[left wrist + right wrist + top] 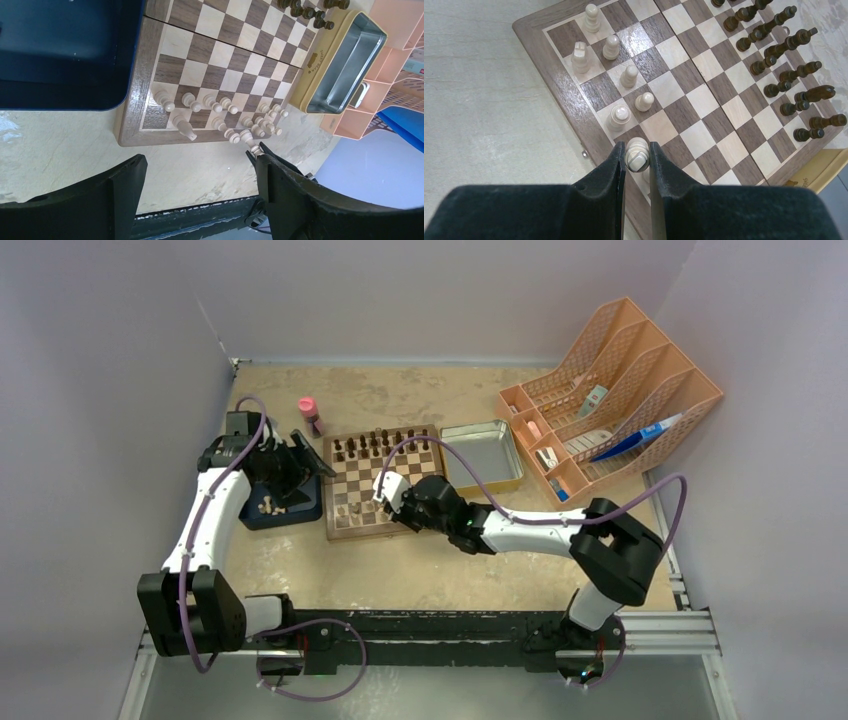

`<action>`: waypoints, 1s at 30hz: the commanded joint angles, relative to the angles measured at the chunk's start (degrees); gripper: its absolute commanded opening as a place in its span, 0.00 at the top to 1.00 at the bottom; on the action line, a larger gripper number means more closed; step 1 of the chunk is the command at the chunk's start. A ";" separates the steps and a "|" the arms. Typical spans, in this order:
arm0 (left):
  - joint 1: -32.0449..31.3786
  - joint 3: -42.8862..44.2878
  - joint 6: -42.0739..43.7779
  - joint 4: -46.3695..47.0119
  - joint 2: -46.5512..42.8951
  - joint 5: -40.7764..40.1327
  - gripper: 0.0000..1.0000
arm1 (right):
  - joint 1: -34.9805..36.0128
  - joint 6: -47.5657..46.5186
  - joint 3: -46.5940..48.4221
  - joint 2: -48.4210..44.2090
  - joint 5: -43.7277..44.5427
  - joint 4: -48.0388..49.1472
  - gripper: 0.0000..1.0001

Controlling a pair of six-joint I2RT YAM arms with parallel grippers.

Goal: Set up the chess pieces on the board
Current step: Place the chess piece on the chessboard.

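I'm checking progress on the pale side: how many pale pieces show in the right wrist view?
7 pale pieces. Four stand in the second row from the board edge, two in the edge row, one pale piece in the right gripper. The gripper may hide others.

A mottled beige table (420, 575) carries the chessboard (365, 483) near its middle. A dark blue tray (305, 510) lies just beside the chessboard at 9 o'clock. A metal tin (482, 453) sits at 3 o'clock, a peach desk organizer (640, 350) beyond it at 2 o'clock, and a pink-capped bottle (309, 412) at 11 o'clock.
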 commanded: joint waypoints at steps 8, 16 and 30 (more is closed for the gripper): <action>-0.17 0.37 -0.89 1.63 -1.41 1.40 0.21 | 0.65 2.38 2.80 2.46 1.16 0.78 0.87; -0.58 1.71 0.00 1.03 -1.53 -0.14 0.21 | 0.61 2.84 3.89 3.83 2.60 0.60 0.87; -0.95 3.17 0.59 0.68 -0.82 -0.94 0.21 | 0.65 4.21 4.27 4.70 2.86 0.16 0.85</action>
